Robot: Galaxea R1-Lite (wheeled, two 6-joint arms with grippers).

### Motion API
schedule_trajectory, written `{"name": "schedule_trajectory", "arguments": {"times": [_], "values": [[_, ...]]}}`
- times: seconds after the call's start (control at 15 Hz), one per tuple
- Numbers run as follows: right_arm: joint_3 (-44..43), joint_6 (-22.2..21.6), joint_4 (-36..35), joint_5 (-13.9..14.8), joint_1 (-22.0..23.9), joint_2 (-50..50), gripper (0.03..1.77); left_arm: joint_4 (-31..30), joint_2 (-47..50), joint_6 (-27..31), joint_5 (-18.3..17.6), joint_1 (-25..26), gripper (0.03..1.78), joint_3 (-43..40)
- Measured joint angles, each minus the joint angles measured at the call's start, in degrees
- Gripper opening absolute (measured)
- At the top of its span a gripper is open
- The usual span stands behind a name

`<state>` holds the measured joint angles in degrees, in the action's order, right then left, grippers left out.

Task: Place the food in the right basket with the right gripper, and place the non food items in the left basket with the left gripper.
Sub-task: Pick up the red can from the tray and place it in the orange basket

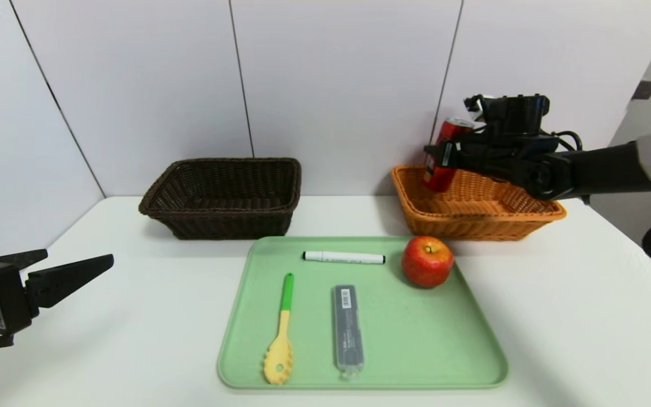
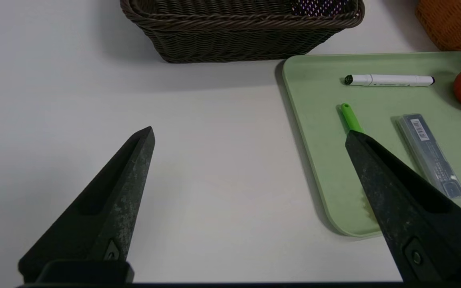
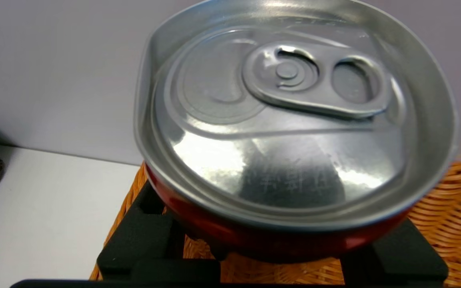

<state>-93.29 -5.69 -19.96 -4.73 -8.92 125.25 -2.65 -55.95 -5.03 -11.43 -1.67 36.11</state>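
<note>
red can [image 1: 441,175]: qty 1, cylindrical, red body, silver top w/ a ring-pull, tab flat against the lid; tilted slightly. loc.: at the left end of the orange-brown wicker basket [image 1: 472,229], its lower part inside the rim, its top above it. r. gripper [image 1: 444,151]: clamped on the can's sides. l. gripper [image 2: 250,132]: parked over the white table [image 1: 133,316], left of the green tray [image 1: 427,339], jaws wide apart, nothing between.

count, baskets: 2 total, i.e. 1 orange-brown (right) & 1 dark brown basket [image 1: 229,226] (left). dark one holds 1 dark item w/ light dots [image 2: 320,7], type can't tell.

count, tray: 1. contents: 1 red apple [image 1: 427,262], far right corner; 1 white marker [image 1: 343,258] w/ black ends, near the far edge; 1 pasta spoon [image 1: 278,356], green handle, pale yellow head; 1 grey flat case [image 1: 348,328] w/ white label, between spoon & apple.
</note>
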Motion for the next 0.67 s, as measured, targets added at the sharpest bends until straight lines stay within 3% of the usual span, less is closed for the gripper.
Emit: {"name": "schedule_trajectory", "arguments": {"times": [0.67], "values": [[2.06,0.02,-1.34,0.05,-0.02,2.79,0.98,0.34,-1.32,-0.02,0.02,-0.15,1.69,1.12]]}}
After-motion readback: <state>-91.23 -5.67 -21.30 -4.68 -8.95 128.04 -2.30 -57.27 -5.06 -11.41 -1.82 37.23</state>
